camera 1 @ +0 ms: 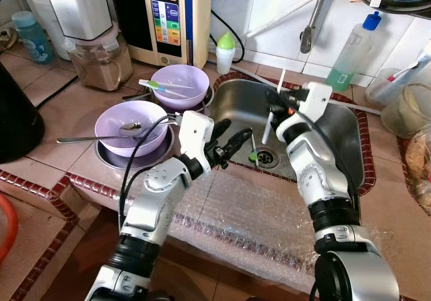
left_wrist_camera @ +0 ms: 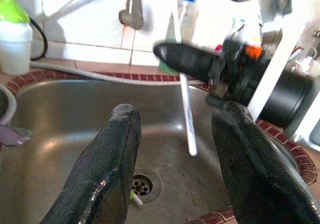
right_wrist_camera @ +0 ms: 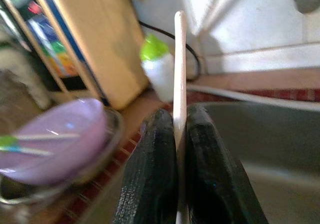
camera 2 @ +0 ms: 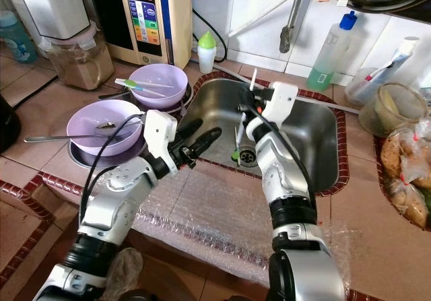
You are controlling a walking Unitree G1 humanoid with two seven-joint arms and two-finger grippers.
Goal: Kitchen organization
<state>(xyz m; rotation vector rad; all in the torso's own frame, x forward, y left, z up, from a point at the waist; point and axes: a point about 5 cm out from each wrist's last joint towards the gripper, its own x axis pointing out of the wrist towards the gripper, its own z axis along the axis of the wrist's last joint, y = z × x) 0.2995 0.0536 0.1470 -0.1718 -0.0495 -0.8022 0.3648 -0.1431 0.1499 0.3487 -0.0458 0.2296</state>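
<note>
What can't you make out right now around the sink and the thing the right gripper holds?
- Thin white utensil in the right gripper: right wrist view, lower end hidden behind the black fingers.
- Green-tipped item by the steel sink drain: too small to identify in the eye views.
- Near purple bowl: contents unclear beyond a metal spoon.

A tiled counter [camera 1: 60,149] holds a steel sink [camera 1: 337,129] at centre; two purple bowls [camera 1: 131,129] at nine o'clock, a jar [camera 1: 101,62] at eleven.
</note>
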